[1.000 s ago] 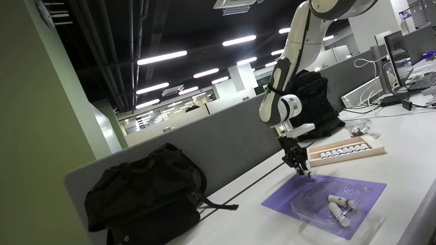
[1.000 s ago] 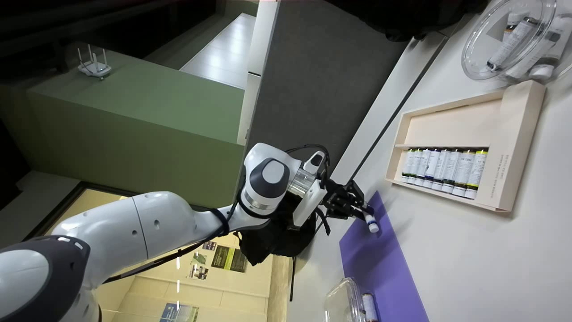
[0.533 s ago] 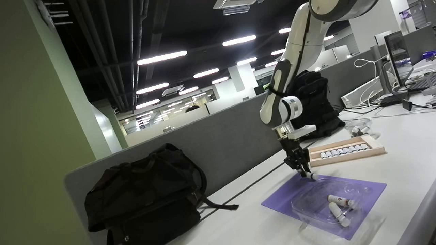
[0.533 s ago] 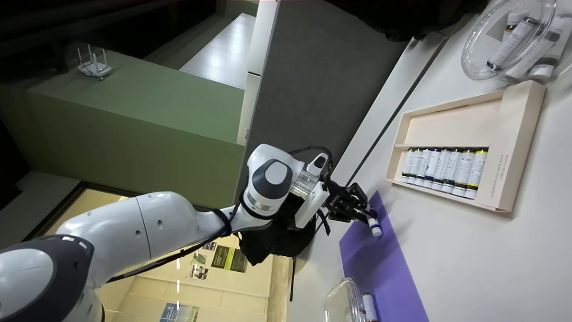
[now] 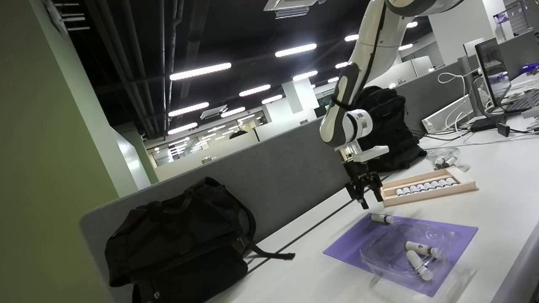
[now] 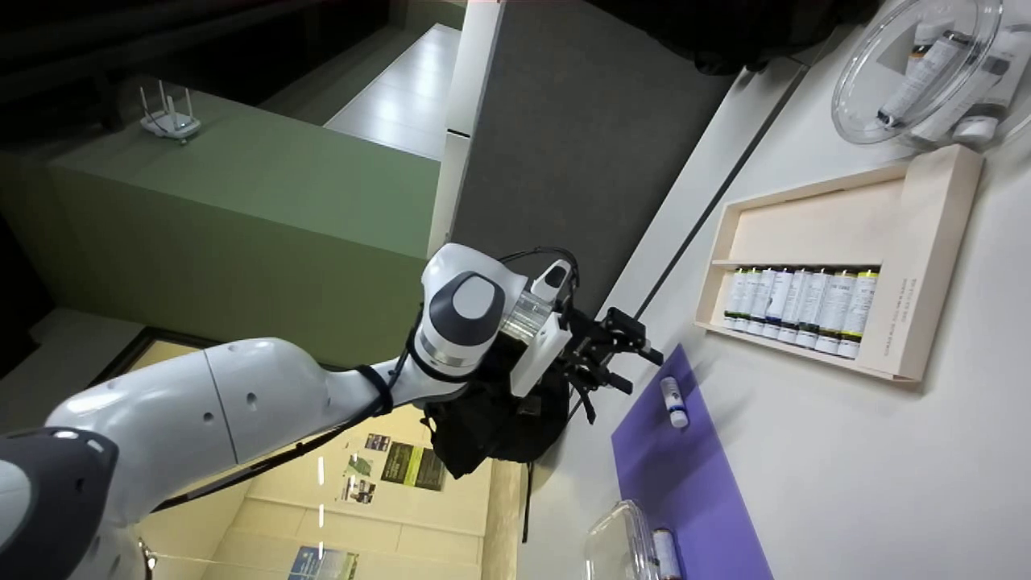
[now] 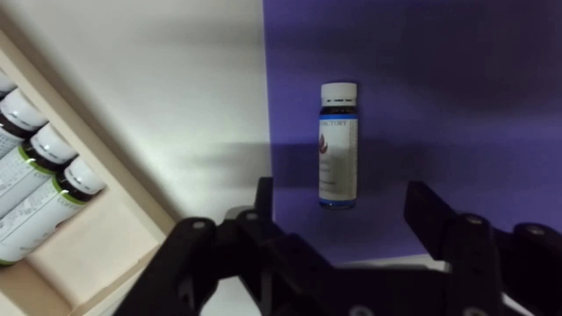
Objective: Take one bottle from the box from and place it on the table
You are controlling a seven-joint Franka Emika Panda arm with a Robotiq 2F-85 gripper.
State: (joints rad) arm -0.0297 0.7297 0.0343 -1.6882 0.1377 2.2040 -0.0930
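A small bottle (image 7: 338, 149) with a white cap and blue-banded label lies on its side on a purple mat, near the mat's edge. Both exterior views show it too, beneath my gripper (image 5: 372, 203). The black fingers stand wide apart in the wrist view, with nothing gripped; a gap separates the gripper (image 6: 640, 372) from the bottle (image 6: 673, 402) below. Beside the mat sits the pale wooden box (image 6: 813, 221), holding a row of several capped bottles in one compartment; part of that row is bare in the wrist view. All of this rests on the white table (image 6: 805, 451).
On the purple mat (image 5: 349, 244) stands a clear plastic container (image 5: 391, 263) with two bottles inside. Another clear container (image 6: 842, 89) with bottles is beyond the box. A grey partition (image 5: 290, 168) and two black bags (image 5: 181, 244) line the table's back.
My gripper first dipped a little with the bottle between its fingers. Since then the jaws have opened, the bottle has been let go on the mat, and the arm has risen clear of it.
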